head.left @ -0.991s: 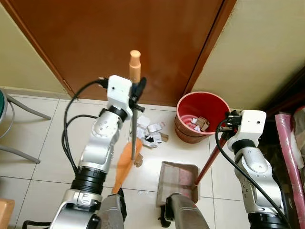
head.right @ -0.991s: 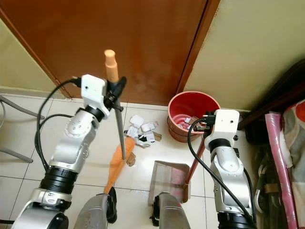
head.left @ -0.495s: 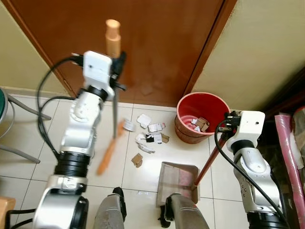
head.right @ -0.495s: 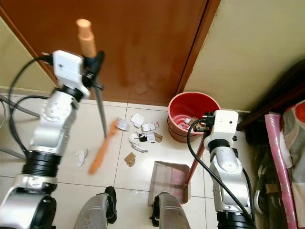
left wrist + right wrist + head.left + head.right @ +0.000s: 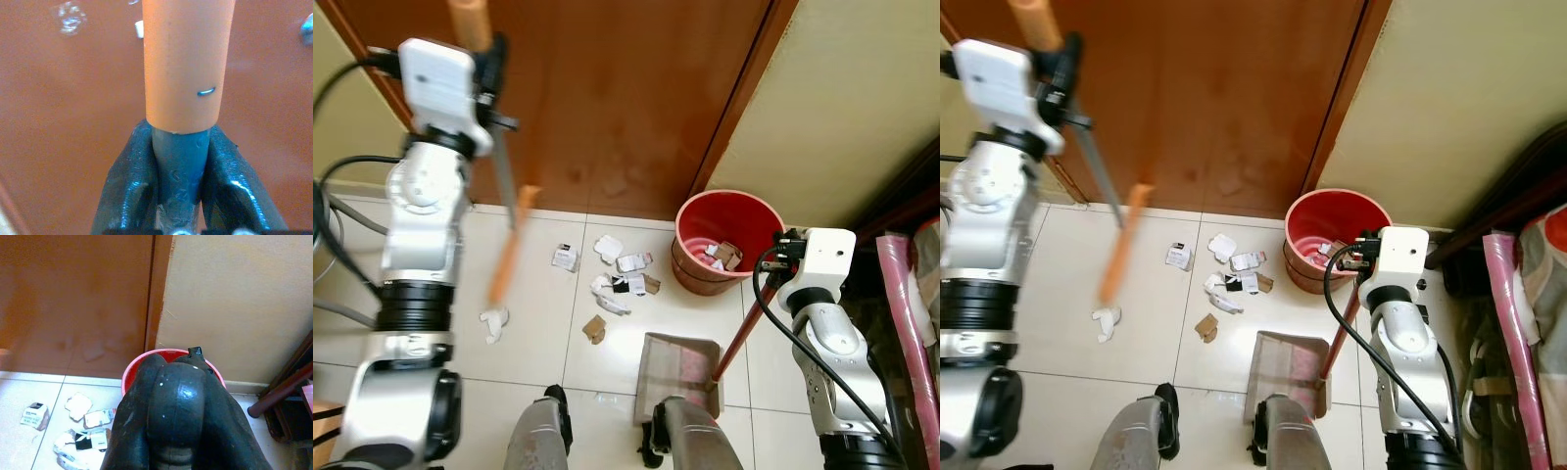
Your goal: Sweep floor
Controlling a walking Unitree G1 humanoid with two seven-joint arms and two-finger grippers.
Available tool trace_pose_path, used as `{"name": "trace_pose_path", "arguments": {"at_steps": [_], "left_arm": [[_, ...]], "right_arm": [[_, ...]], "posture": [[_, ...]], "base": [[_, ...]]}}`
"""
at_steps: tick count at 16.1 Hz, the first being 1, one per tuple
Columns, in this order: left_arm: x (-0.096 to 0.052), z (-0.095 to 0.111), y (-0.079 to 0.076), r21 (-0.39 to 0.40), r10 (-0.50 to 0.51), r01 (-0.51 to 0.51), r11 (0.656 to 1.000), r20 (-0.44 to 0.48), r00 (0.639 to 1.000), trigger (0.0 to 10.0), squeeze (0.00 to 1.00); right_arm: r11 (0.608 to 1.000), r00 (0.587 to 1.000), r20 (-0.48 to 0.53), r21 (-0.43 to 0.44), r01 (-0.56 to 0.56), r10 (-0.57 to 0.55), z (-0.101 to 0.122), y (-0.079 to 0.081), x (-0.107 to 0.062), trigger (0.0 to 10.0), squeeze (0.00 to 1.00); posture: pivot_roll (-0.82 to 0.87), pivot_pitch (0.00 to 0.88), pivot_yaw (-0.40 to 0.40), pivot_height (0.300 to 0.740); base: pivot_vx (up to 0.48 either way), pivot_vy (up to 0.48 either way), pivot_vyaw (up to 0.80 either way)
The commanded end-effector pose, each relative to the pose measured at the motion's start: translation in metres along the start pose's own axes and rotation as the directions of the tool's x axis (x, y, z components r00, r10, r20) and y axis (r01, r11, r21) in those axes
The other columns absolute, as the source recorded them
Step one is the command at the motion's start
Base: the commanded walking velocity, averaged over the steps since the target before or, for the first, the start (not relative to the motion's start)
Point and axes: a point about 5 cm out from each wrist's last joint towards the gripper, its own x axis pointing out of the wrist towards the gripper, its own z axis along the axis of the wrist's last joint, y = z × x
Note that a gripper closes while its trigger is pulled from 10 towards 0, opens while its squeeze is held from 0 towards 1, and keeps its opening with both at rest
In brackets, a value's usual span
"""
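Landmark: a red bucket stands on the tiled floor at the foot of the brown door, by its frame; a few scraps lie inside it.
Left gripper: the left gripper is raised high against the door, well to the left of the bucket, its two black fingers closed tight round the grey shaft of the broom, just under the orange grip at the top.
Broom: it hangs slanted, the orange brush end blurred, above the tiles left of the bucket; whether it touches the floor I cannot tell.
Right gripper: the right gripper is just beside the bucket's right rim, its fingers closed round the black top of the dustpan handle.
Dustpan: the dustpan lies flat on the floor in front of the bucket, its red handle leaning up toward the right wrist.
Litter: paper scraps are scattered just left of the bucket; one white crumpled scrap lies apart, further left.
Robot's feet: near the dustpan's front edge.
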Motion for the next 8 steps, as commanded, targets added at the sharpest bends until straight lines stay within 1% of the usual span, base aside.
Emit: {"name": "trace_pose_path", "arguments": {"at_steps": [1, 2, 3, 5, 6, 7, 8], "left_arm": [[-0.01, -0.007, 0.012, 0.065, 0.033, -0.032, 0.997, -0.019, 0.999, 10.0, 0.0], [-0.02, -0.018, 0.019, 0.106, 0.063, -0.056, 0.993, -0.062, 0.996, 10.0, 0.0], [-0.03, -0.027, 0.024, 0.129, 0.087, -0.074, 0.989, -0.1, 0.991, 10.0, 0.0], [-0.05, -0.048, 0.025, 0.115, 0.105, -0.085, 0.99, -0.182, 0.978, 10.0, 0.0], [-0.061, -0.061, 0.018, 0.085, 0.107, -0.09, 0.992, -0.228, 0.968, 10.0, 0.0], [-0.067, -0.069, 0.01, 0.065, 0.095, -0.081, 0.995, -0.257, 0.962, 10.0, 0.0], [-0.07, -0.074, 0.002, 0.036, 0.085, -0.078, 0.996, -0.275, 0.958, 10.0, 0.0]], "right_arm": [[1.0, 0.999, -0.037, 0.014, 0.005, -0.005, -0.009, -0.002, -0.004, 10.0, 0.0], [1.0, 0.999, -0.038, 0.015, 0.006, -0.006, -0.009, -0.002, -0.005, 10.0, 0.0], [1.0, 0.999, -0.04, 0.015, 0.007, -0.006, -0.009, -0.003, -0.006, 10.0, 0.0], [1.0, 0.999, -0.044, 0.016, 0.005, -0.004, -0.01, -0.004, -0.007, 10.0, 0.0], [1.0, 0.999, -0.047, 0.016, 0.0, 0.0, -0.011, -0.004, -0.007, 10.0, 0.0], [1.0, 0.999, -0.048, 0.015, -0.003, 0.004, -0.011, -0.004, -0.007, 10.0, 0.0], [1.0, 0.999, -0.049, 0.014, -0.004, 0.005, -0.011, -0.003, -0.007, 10.0, 0.0]], "posture": [[-0.04, 0.234, -0.057, 0.74], [-0.04, 0.236, -0.057, 0.74], [-0.04, 0.238, -0.057, 0.74], [-0.04, 0.24, -0.062, 0.74], [-0.04, 0.24, -0.066, 0.74], [-0.04, 0.239, -0.068, 0.74], [-0.04, 0.239, -0.068, 0.74]], "base": [[0.0, 0.0, 0.0], [0.0, 0.0, 0.0], [0.0, 0.0, 0.0], [0.0, 0.0, 0.0], [0.0, 0.0, 0.0], [0.0, 0.0, 0.0], [0.0, 0.0, 0.0]]}}
